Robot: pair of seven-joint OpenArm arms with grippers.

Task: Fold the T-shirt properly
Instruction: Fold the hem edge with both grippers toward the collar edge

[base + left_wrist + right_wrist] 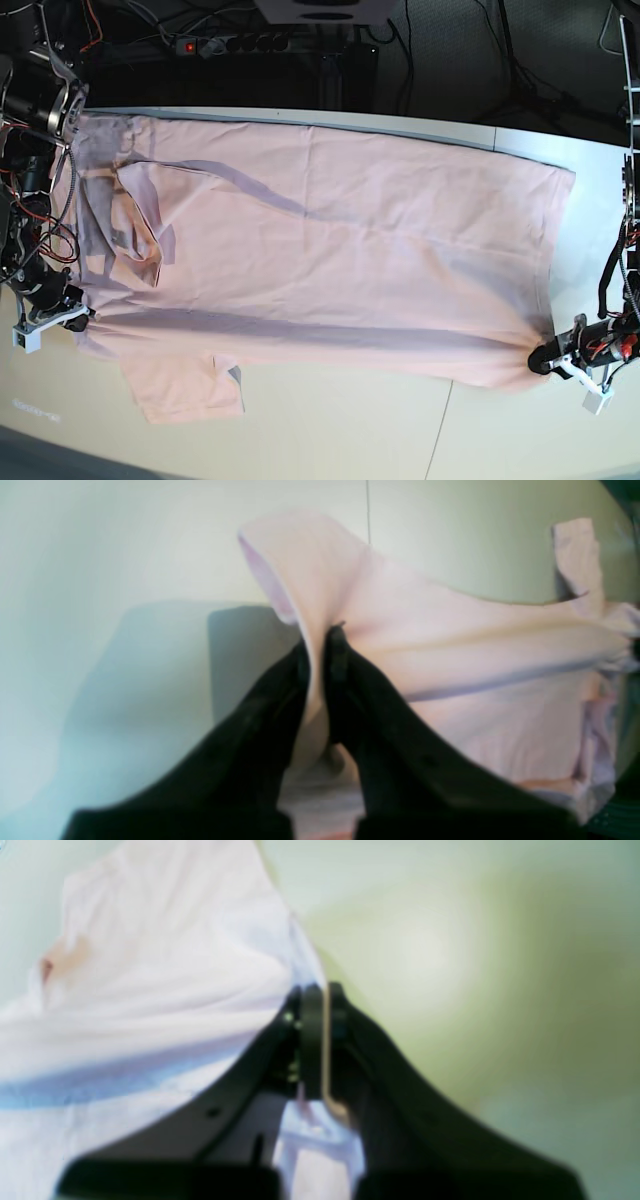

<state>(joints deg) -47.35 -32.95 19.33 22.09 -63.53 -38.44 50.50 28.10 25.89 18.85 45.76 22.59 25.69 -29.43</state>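
The pale pink T-shirt [330,230] lies spread wide across the white table [330,430], plain side up, with a long crease near its front edge. One sleeve [185,390] sticks out toward the front. The other sleeve [140,215] is folded over at the back left. My left gripper [545,360] is shut on the shirt's front right corner; in the left wrist view the black fingers [345,650] pinch lifted pink fabric [450,630]. My right gripper [82,318] is shut on the shirt's front left edge; in the right wrist view its gripper [325,1005] clamps a thin fold of cloth [150,965].
A power strip [250,42] and cables run behind the table's far edge. Arm frames and wiring stand at the left side [35,100] and at the right side [630,200]. A seam [440,430] crosses the bare table in front of the shirt.
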